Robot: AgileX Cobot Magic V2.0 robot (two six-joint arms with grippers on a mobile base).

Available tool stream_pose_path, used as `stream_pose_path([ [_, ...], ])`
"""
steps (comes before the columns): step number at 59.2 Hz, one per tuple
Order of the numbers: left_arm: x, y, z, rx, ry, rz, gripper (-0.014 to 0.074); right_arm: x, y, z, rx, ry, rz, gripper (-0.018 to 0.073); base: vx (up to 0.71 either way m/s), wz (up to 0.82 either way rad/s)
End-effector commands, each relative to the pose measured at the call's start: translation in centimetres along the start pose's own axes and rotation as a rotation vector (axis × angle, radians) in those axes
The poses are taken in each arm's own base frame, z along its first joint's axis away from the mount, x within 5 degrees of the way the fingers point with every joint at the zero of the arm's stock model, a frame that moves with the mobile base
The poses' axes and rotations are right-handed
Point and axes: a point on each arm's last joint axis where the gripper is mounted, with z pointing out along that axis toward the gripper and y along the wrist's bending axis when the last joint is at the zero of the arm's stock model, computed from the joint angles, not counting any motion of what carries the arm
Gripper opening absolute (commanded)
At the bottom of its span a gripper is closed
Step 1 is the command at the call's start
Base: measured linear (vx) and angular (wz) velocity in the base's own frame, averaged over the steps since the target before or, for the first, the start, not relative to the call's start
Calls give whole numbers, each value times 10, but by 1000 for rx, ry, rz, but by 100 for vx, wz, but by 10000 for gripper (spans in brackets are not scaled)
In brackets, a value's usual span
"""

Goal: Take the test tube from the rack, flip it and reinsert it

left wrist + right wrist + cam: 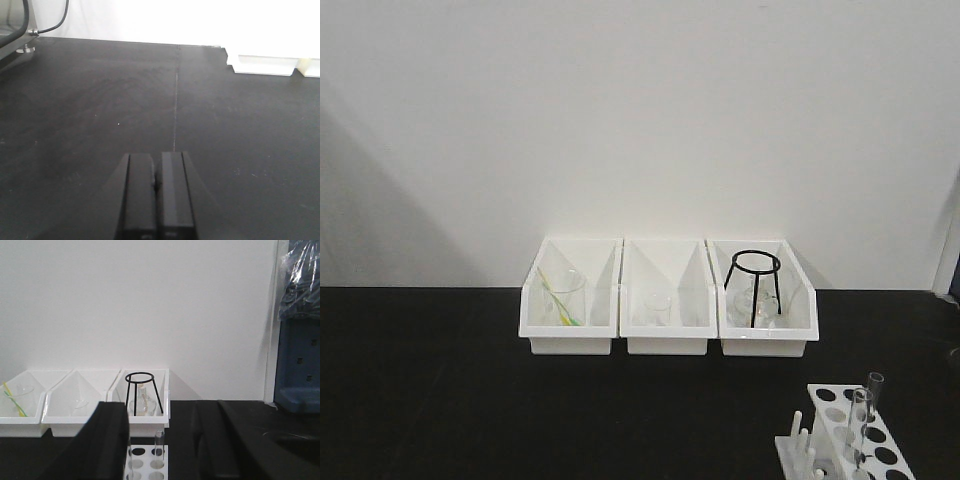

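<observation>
A black table (440,400) meets a plain white wall (640,110). The tube (873,392) stands in the rack (880,445), front right. The left gripper (156,192) is clenched; the right gripper (160,440) is spread.

Black table (440,400) carries 3 white bins (665,335); white rack (850,440) at its front-right.

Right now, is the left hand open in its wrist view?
No, the left hand shows both black fingers pressed together above the black tabletop.
</observation>
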Motion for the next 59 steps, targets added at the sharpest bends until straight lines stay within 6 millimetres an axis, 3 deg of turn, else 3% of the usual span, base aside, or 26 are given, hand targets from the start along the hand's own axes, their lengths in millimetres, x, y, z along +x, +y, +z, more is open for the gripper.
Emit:
stream_pose_path([
  [1,-8,-2,-1,23,-96,-3,-6,1,0,-17,1,-148,3,246,0,0],
  [13,-8,-2,-1,23,-96,-3,-6,53,-1,-32,7,-104,-117,-13,0,0],
  [22,-8,-2,-1,23,-96,-3,-6,88,-2,-30,3,-21,-117,-15,0,0],
  [31,-8,-2,-1,23,-96,-3,-6,93,-2,-30,6,53,-111,-13,0,0],
  [59,-8,-2,-1,23,-96,-3,-6,93,-2,-30,6,55,-109,-12,0,0],
])
